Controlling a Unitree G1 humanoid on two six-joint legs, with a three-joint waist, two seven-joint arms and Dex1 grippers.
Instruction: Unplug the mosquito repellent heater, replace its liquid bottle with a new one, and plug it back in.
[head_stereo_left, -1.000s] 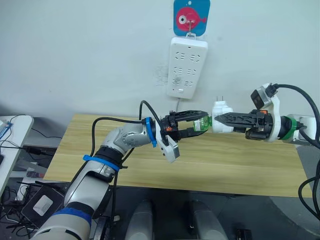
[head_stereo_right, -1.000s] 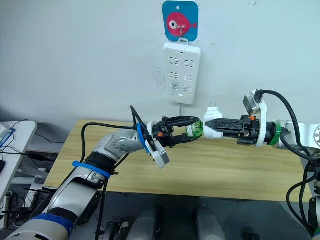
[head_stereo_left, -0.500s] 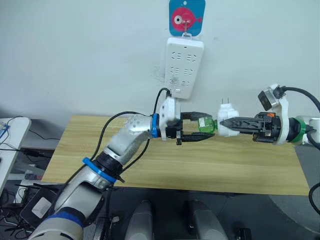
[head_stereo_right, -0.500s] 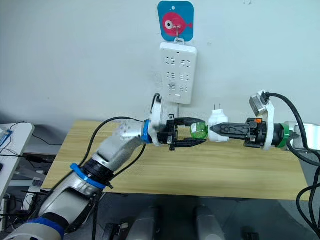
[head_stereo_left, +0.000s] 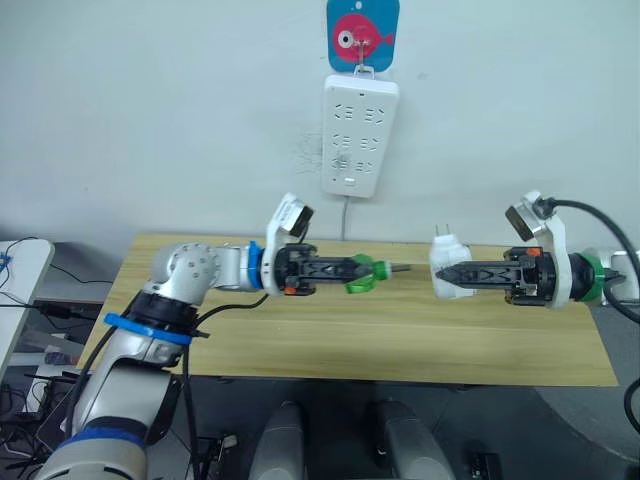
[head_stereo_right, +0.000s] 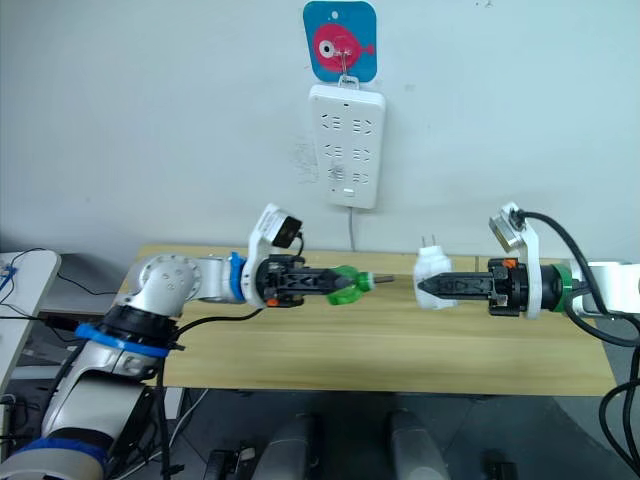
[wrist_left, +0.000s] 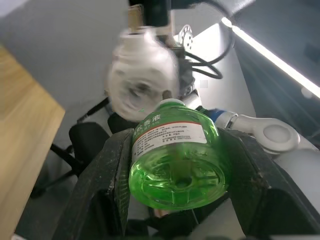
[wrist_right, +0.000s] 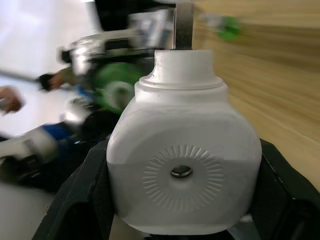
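- The mosquito repellent heater (head_stereo_left: 447, 270), unplugged, is clamped in the right gripper (head_stereo_left: 452, 277) above the table (head_stereo_left: 400, 340), at about 4 o'clock from the wall power strip (head_stereo_left: 358, 135).
- The left gripper (head_stereo_left: 362, 274) clenches a green liquid bottle (wrist_left: 175, 155), wick toward the heater, the two well apart.
- The heater looks light, rigid and smooth; gripping its flat sides is best, clear of the prongs.
- The bottle's label has fine print too small to read.
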